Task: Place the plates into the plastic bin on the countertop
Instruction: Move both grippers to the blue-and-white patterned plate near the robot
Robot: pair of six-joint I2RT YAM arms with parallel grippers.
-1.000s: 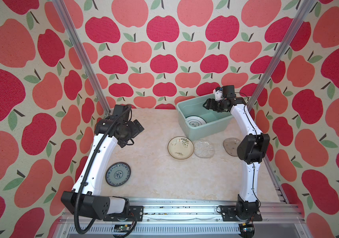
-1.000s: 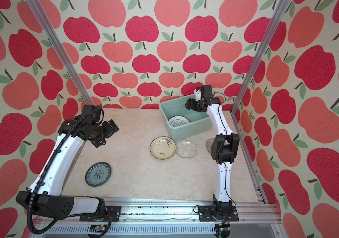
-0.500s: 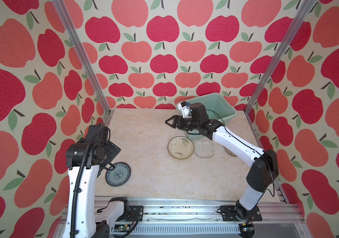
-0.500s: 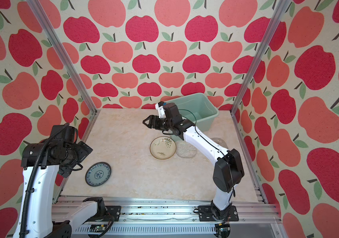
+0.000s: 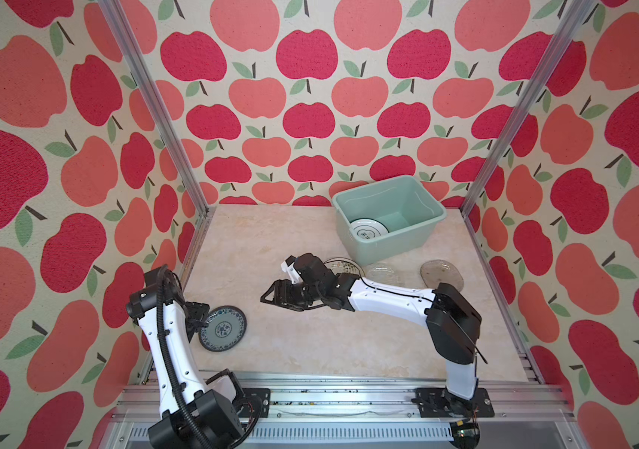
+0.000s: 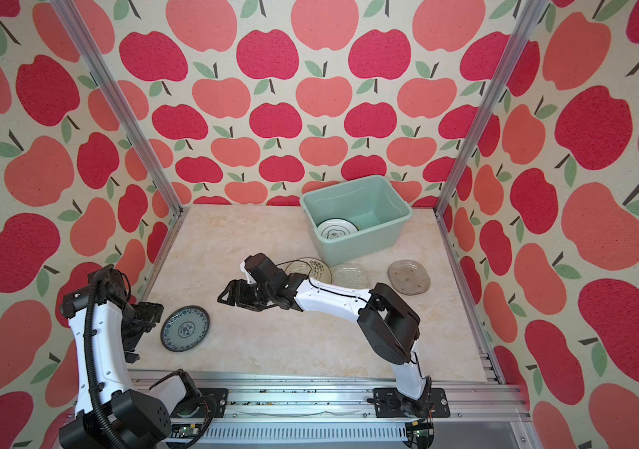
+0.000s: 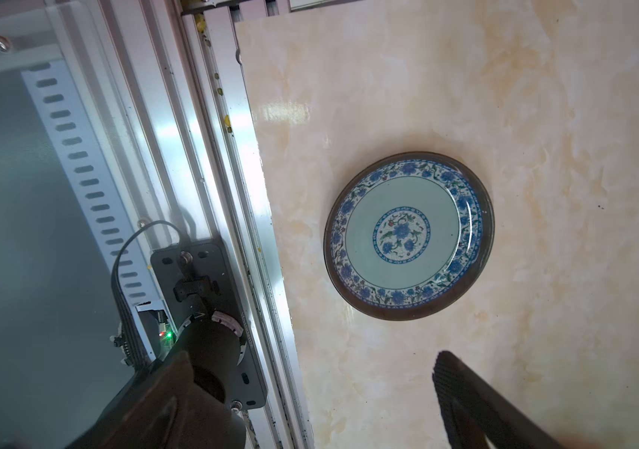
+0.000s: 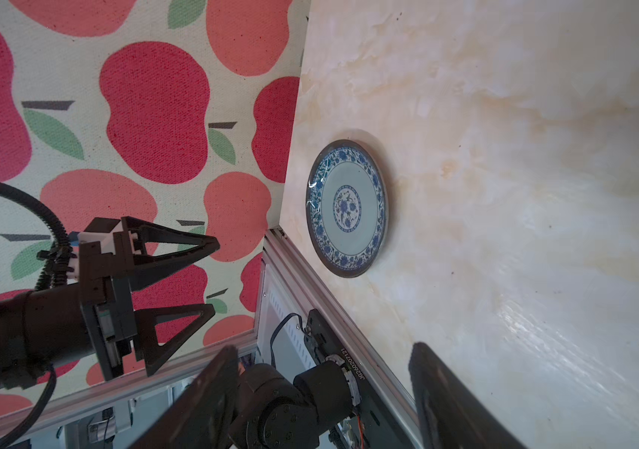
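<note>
Plates: we count five | white plate (image 5: 368, 230) in the one bin (image 5: 425, 233), upper right | blue plate (image 5: 222, 328), cream plate (image 6: 316, 268), clear plate (image 5: 383, 272), grey plate (image 5: 441, 275): four on countertop (image 5: 290, 241) | left gripper (image 8: 215, 276) and right gripper (image 5: 277, 303) both open, holding nothing

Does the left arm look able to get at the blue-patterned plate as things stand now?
Probably yes. The left gripper hangs open close beside the blue-patterned plate, which lies flat and alone on the countertop, with nothing between them.
</note>
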